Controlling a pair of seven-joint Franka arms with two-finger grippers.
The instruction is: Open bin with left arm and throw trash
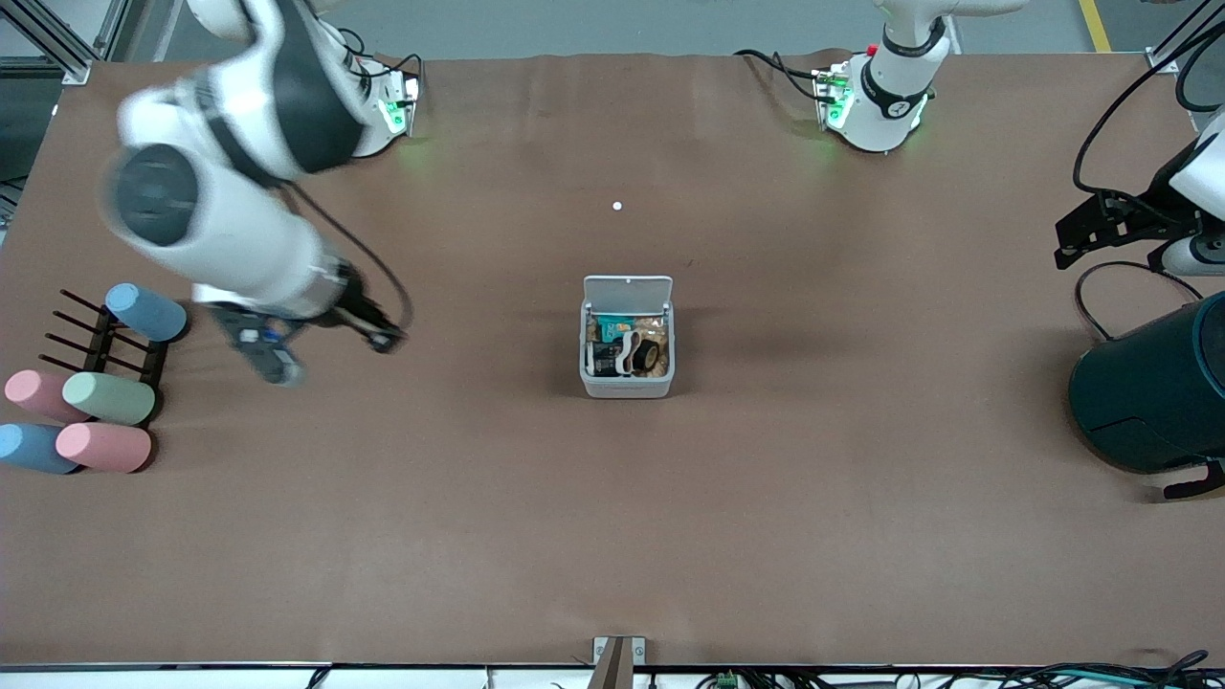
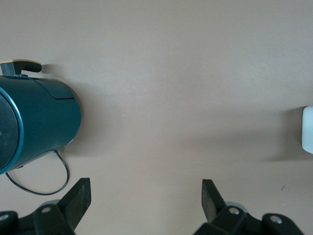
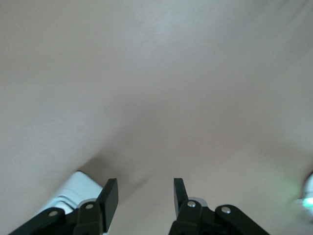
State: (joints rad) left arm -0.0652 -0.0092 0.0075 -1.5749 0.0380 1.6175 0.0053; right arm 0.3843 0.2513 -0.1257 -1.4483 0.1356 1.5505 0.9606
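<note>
Bin [image 1: 627, 383] shut, trash [image 1: 624, 355] inside small open grey box.
Left gripper [image 2: 145, 198] spread wide, empty (beside teal bin [image 2: 36, 122]); right gripper [image 3: 145, 195] half-parted, empty, over bare table [image 1: 612, 526].

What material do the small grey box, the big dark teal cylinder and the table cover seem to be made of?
The box looks like moulded plastic: smooth matte light grey walls, rounded corners, thin white lid standing open. The teal cylinder is probably plastic or coated metal: a smooth skin with a soft sheen. The table cover seems to be matte brown paper or thin sheet, slightly rippled.
</note>
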